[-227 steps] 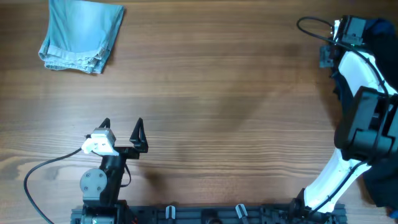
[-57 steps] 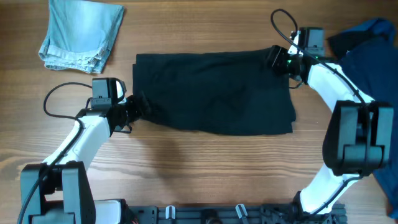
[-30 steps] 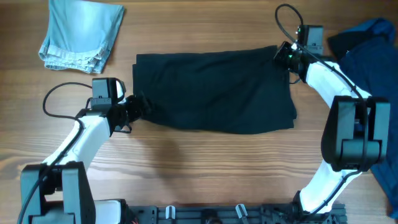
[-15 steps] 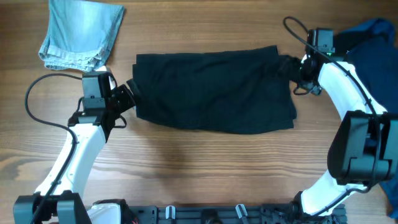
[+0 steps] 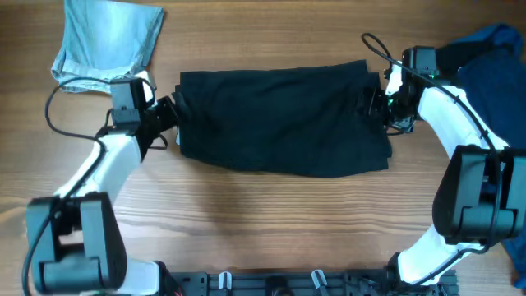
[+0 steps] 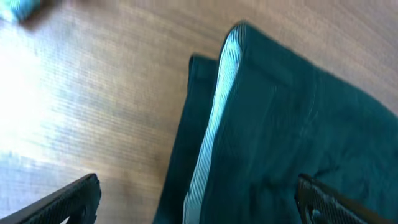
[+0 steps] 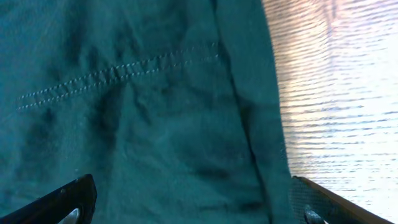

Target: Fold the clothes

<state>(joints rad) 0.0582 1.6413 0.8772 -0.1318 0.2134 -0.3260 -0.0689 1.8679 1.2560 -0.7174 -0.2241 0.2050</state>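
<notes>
The black garment (image 5: 283, 119) lies spread flat in the middle of the table. My left gripper (image 5: 170, 113) is open at its left edge. In the left wrist view, the left gripper (image 6: 196, 202) straddles the garment's layered edge (image 6: 214, 124), one finger over wood and one over cloth. My right gripper (image 5: 378, 97) is open at the garment's right edge. In the right wrist view, the right gripper (image 7: 193, 202) spans the cloth (image 7: 143, 124) and its hem. The pale blue denim garment (image 5: 107, 45) lies folded at the far left. The dark blue garment (image 5: 489, 78) lies bunched at the far right.
Bare wooden table (image 5: 263, 222) runs in front of the black garment. The arm bases and a rail (image 5: 271, 284) stand along the near edge. Cables loop beside both arms.
The black garment was laid out since the oldest frame. In the last half second my left gripper moved toward the far left corner, and my right gripper moved slightly nearer along the right edge.
</notes>
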